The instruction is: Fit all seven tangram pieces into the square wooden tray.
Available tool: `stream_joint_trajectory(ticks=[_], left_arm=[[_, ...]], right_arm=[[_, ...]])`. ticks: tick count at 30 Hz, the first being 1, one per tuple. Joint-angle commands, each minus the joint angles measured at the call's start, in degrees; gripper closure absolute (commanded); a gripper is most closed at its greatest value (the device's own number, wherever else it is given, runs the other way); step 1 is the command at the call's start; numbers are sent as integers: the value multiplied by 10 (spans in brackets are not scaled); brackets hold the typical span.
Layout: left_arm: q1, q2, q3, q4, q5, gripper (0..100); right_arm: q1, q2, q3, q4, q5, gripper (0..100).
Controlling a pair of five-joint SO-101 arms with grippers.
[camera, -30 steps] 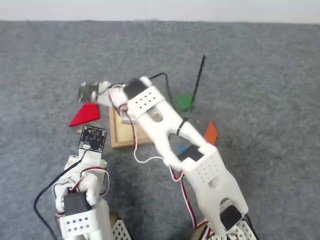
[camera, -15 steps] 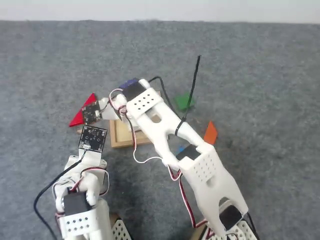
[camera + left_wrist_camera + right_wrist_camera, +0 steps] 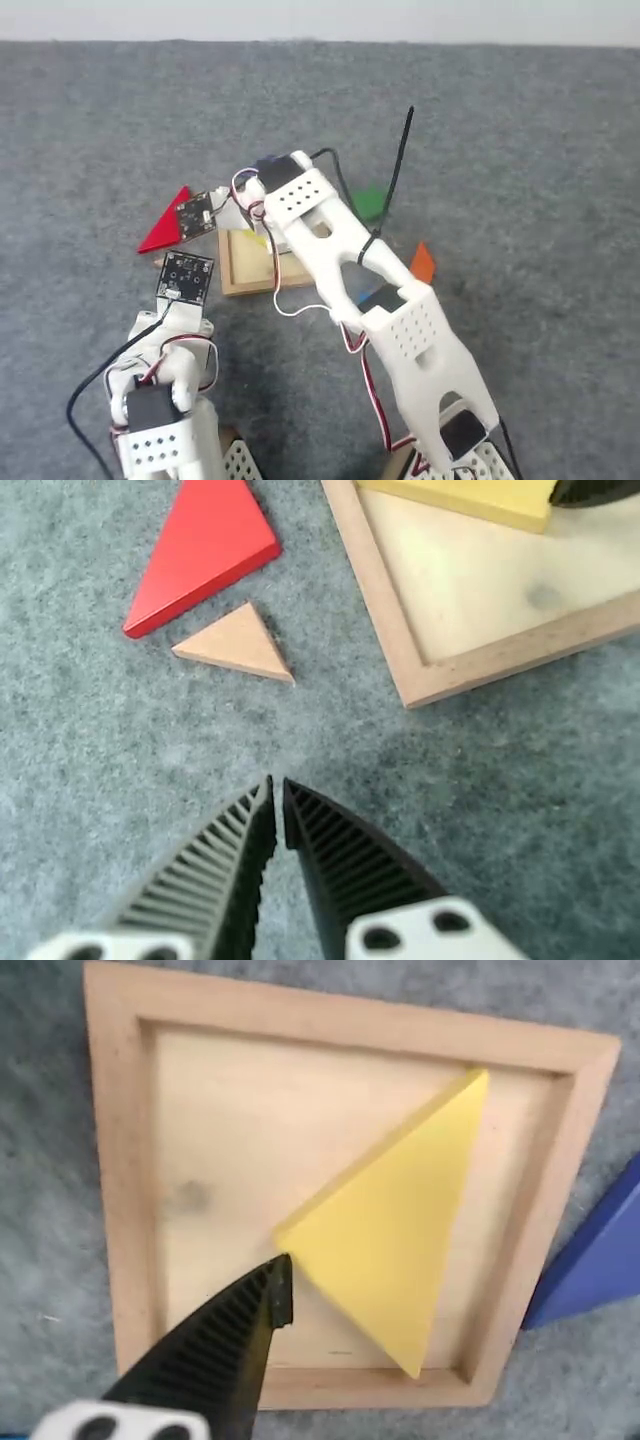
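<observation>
Grey carpeted worktop [image 3: 520, 150] seen from above, with two white robot arms entering from the bottom edge. A square wooden tray [image 3: 250, 287] sat left of centre in the high view. It was partly under the right arm [image 3: 330, 240], which stretched from lower right toward the middle. Inside the tray a yellow triangle [image 3: 395, 1250] lay flat. One of its edges ran close along the wall nearest a dark blue piece [image 3: 595, 1250], which rested on the worktop just outside the tray. The right jaws hung over the tray at a corner of the yellow triangle; they were wide apart. The left arm [image 3: 160, 420] stood at lower left. The left jaws were pressed together, holding nothing, above the carpet near a tray corner. Near them lay a small tan triangle [image 3: 238, 647] and, just beside it, a larger red triangle [image 3: 168, 230], both left of the tray. A green piece [image 3: 370, 203] lay right of the tray and an orange piece [image 3: 423, 263] farther right. A light blue piece [image 3: 372, 297] showed beside the right arm.
</observation>
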Motion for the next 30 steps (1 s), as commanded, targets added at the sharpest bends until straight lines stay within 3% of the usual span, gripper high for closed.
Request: stream_joint_trajectory(ticks=[1,5,8,12,13,18,23,27,30], left_arm=[[-1,-11,-7,4,5,986],[-1,-11,-7,4,5,986],[-1,-11,-7,4,-3,986],[-1,-11,-7,4,-116,986],[-1,-11,-7,4,-155,986],[-1,-10,-7,11,-331,986],[-1,-11,-7,21,-326,986],[-2,-11,-7,21,-326,986],[-2,-11,-7,20,-326,986]], right_arm=[[6,-23,-44,7,-25,363],[24,-50,-60,8,-101,442],[57,-79,-84,58,-160,589],[88,-102,-121,164,-192,867],[92,-106,-129,182,-200,893],[91,-108,-136,237,-381,822],[142,-91,-140,210,-563,863],[167,-81,-136,183,-586,998],[153,-66,-136,191,-588,995]])
